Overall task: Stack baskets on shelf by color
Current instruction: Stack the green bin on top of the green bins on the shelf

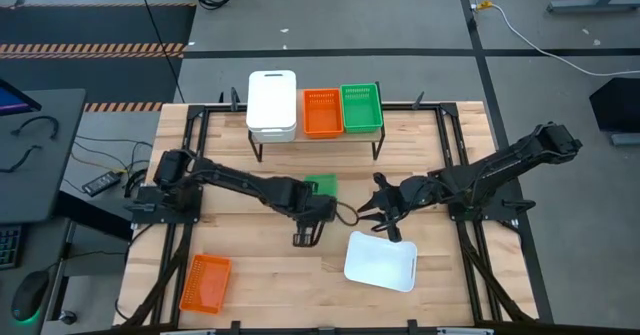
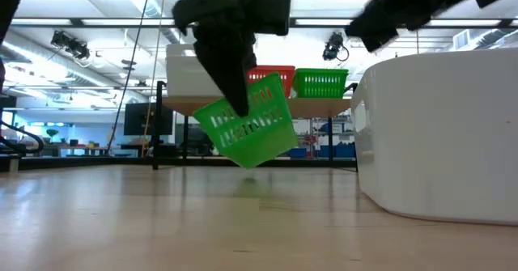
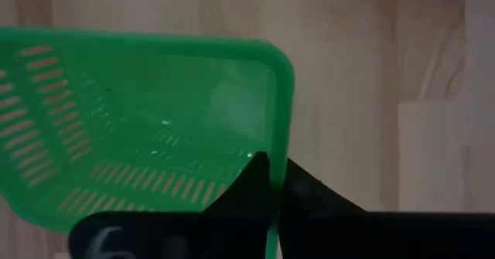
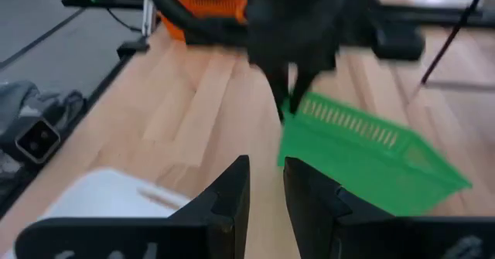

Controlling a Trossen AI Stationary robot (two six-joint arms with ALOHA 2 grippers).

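Risk sits mostly in the thin grip: the left gripper [image 3: 271, 183] has its jaws closed on one rim of a green basket [image 2: 251, 124], which hangs tilted, clear of the tabletop [image 1: 260, 275], in front of the shelf [image 1: 315, 135]. Held by an edge only, the basket could swing or slip out if the arm moves fast, and a tilted basket may catch the shelf's front edge instead of nesting. Nearest the camera side, a white basket [image 1: 381, 260] and an orange basket [image 1: 205, 282] lie well in front of the shelf. The right gripper [image 4: 266, 183] hovers just beside the white one, jaws part open and apparently empty, though the view is poor; both arms are close, so a collision is possible. On the shelf stand white [image 1: 272, 105], orange [image 1: 322, 112] and green [image 1: 361, 107] baskets.
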